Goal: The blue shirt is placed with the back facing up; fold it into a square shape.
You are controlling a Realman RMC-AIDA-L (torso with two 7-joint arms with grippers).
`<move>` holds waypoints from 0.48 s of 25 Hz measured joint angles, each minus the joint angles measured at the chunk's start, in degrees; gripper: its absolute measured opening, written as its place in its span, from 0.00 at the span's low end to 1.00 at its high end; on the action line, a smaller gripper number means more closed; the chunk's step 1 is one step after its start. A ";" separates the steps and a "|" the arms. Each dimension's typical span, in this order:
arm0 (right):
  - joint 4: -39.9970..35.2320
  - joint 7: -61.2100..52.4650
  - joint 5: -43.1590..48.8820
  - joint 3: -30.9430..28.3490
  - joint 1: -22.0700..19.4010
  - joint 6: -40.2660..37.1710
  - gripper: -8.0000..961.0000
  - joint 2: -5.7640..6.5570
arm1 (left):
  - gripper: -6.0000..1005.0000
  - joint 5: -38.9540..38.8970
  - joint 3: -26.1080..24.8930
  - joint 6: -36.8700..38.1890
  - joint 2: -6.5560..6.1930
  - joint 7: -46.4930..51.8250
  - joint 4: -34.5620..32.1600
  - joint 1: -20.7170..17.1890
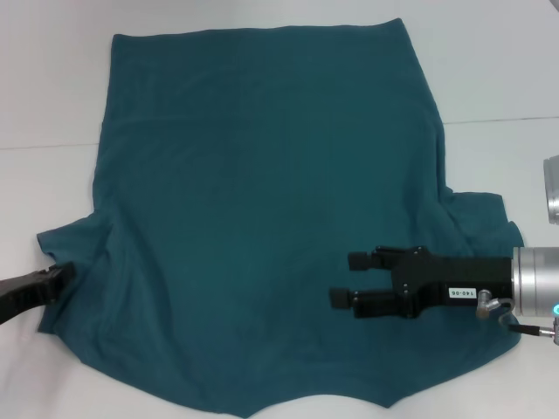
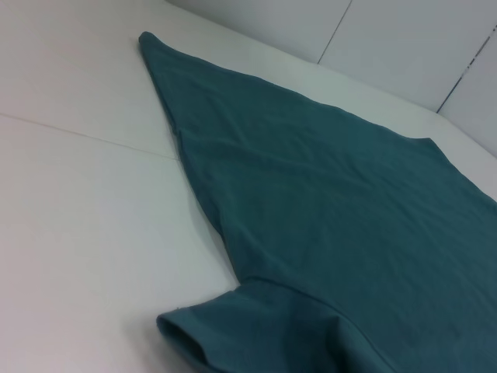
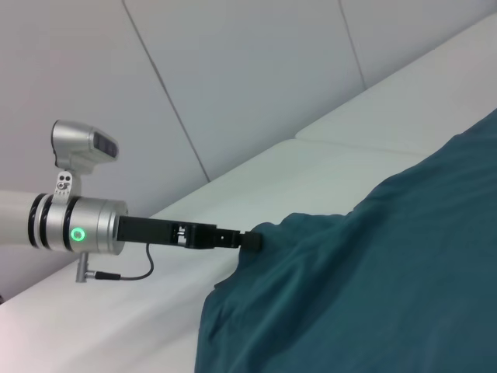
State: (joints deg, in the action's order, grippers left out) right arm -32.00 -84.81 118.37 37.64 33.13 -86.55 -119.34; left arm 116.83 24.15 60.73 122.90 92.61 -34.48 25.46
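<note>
Lying spread across most of the head view, the large dark teal-blue cotton T-shirt (image 1: 262, 209) rests plain side up on the white tabletop (image 1: 52, 87), its hem toward the top of the frame and its sleeves flaring out at middle left and middle right. No fold has been made yet.

The left pincer (image 1: 59, 279) sits at the lower left edge of the frame, right at the tip of the left sleeve. The right wrist view shows it (image 3: 252, 241) touching the sleeve edge, with cloth bunched up against it, and it seems to be clamped on that cloth, though the contact is too small to be sure. The right pincer (image 1: 349, 279) hovers over the lower right part of the shirt, black fingers (image 1: 362, 259) spread apart and holding nothing, pointing toward the middle of the garment.

The risks come from this uneven start. If the left pincer has only a thin edge of sleeve, lifting could let it slip free and the sleeve would flop back crooked. If it pulls while the right side is unheld, the whole shirt could drag across the smooth tabletop and wrinkle. The right pincer, descending where it is, might pinch only the top layer, or mid-body cloth instead of the sleeve, giving a skewed fold rather than a clean square.
</note>
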 joint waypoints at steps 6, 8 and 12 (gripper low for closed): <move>0.26 0.00 -0.38 -2.02 -0.43 -0.02 0.95 -0.08 | 0.10 0.24 0.03 -0.14 -0.29 0.19 -0.79 0.03; 0.75 0.00 -0.98 -2.12 -0.85 -0.02 0.95 -0.13 | 0.07 0.41 0.03 -0.47 -0.43 0.66 -1.32 0.03; 1.84 0.42 -3.14 -2.20 -2.33 -0.02 0.95 -0.17 | 0.01 0.77 0.02 -0.86 -0.80 1.36 -2.77 -0.04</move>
State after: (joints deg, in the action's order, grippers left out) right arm -30.16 -84.39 115.24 35.44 30.80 -86.57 -119.51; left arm 117.60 24.16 59.87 122.10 93.97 -37.25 25.42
